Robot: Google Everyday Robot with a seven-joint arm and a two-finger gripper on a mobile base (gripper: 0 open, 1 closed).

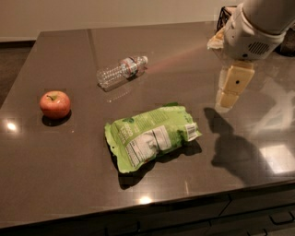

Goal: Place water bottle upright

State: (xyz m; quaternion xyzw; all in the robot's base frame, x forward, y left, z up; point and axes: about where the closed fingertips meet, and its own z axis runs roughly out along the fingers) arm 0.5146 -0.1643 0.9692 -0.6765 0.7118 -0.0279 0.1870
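- Water bottle (120, 71) in the camera view: lies on its side on the dark tabletop (55, 175), far-centre part, not upright.
- Bottle look: small, clear, ribbed plastic body, looks empty or near empty; white cap (144, 59) points right and slightly away from the camera, base points left and nearer.
- Label band (130, 65): white with red, wraps the bottle near the cap end; print too small to read.
- Bottle touches nothing else; faint reflection of it on the glossy top just under it.
- Apple (55, 104): red, stem up, left side of the table, nearer than the bottle and well apart from it.
- Green snack bag (151, 137): lies flat in the middle front, white nutrition panel facing up, crumpled; between bottle and front edge, apart from both bottle and apple.
- Gripper (227, 97): hangs in the air at right, tan pads pointing down, above the table and holding nothing; well right of the bottle, right of and beyond the bag.
- Gripper spread or closed: cannot tell from this angle.
- White arm housing (251, 27) comes in from the top-right corner above the gripper.
- Arm shadow (230, 147) falls on the table right of the bag.
- Dark wire basket (224, 13): far right corner, mostly hidden behind the arm.
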